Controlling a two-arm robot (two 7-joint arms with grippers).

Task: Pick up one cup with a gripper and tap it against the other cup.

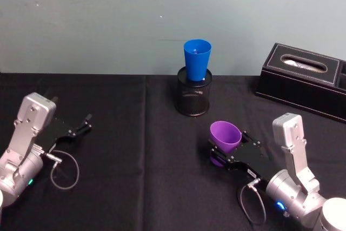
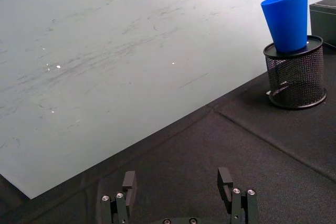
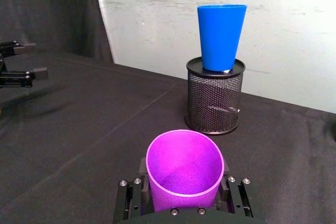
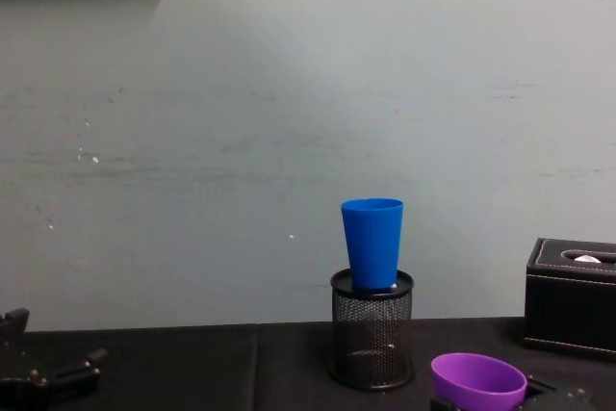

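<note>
The purple cup [image 1: 225, 136] [image 3: 184, 169] [image 4: 478, 381] is held tilted between the fingers of my right gripper [image 1: 223, 154] [image 3: 184, 200], which is shut on its lower part, near the table's front right. Behind it, at the table's middle rear, the blue cup [image 1: 197, 59] [image 3: 221, 36] [image 4: 372, 243] [image 2: 287, 18] sits upright on the flat top of a black mesh pen holder [image 1: 193, 94] [image 3: 214, 96] [image 4: 372, 328] [image 2: 295, 75]. The two cups are apart. My left gripper [image 1: 82, 124] [image 2: 177, 187] rests open and holds nothing at the table's left.
A black tissue box [image 1: 303, 79] [image 4: 571, 296] stands at the back right. The table is covered in black cloth [image 1: 135, 160], with a pale wall [image 1: 108, 20] right behind it. Open cloth lies between the two arms.
</note>
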